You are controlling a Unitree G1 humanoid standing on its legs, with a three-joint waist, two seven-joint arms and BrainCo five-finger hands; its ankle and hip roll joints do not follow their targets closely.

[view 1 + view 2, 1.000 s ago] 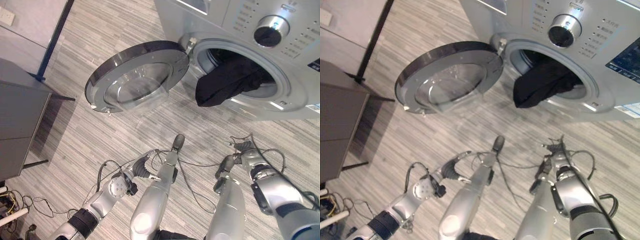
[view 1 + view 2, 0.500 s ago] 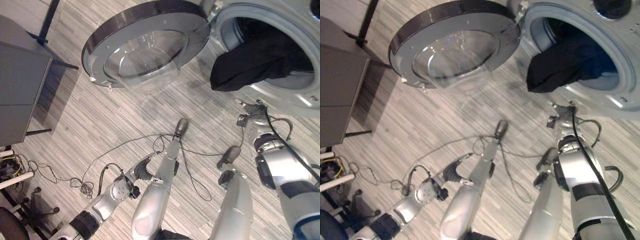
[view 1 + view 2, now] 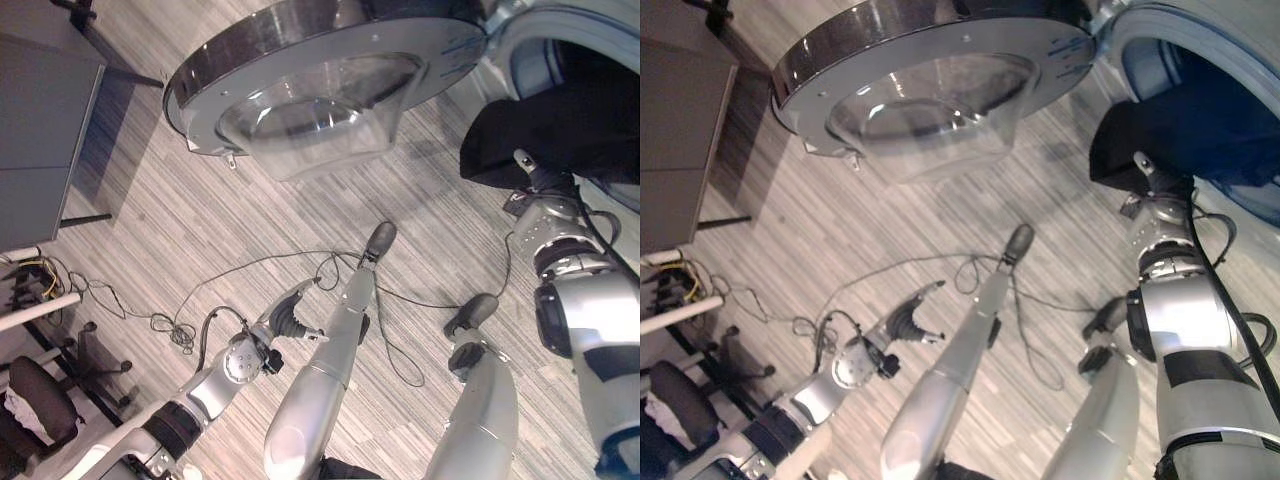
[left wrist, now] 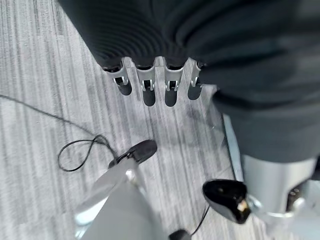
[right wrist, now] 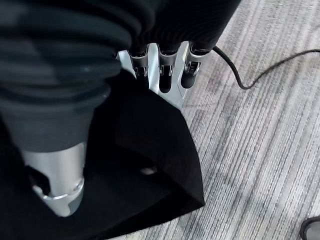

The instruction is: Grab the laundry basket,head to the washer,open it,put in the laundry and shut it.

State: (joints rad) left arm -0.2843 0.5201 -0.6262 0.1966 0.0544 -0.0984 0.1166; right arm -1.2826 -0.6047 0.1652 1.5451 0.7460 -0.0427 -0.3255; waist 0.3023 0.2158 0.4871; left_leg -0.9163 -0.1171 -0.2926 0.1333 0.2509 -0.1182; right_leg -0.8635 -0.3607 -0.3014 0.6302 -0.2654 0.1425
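Observation:
The washer's round door (image 3: 320,60) stands wide open, its glass bowl facing toward me. Black laundry (image 3: 570,130) hangs out over the lower rim of the drum opening (image 3: 512,55). My right hand (image 3: 532,190) is at the cloth's lower edge. In the right wrist view its fingers (image 5: 165,67) are straight and its thumb (image 5: 55,195) lies over the black laundry (image 5: 145,150) without curling round it. My left hand (image 3: 285,322) hangs low over the floor, far from the washer, with its fingers (image 4: 149,85) relaxed and nothing in it.
A grey cabinet (image 3: 40,130) stands at the left. A dark office chair (image 3: 35,400) and a white tube (image 3: 40,310) lie at the lower left. Striped grey floor (image 3: 200,230) stretches between the cabinet and the washer.
The camera has moved closer to the washer and tipped down. My right hand has moved over to the hanging black laundry. The left hand stays low.

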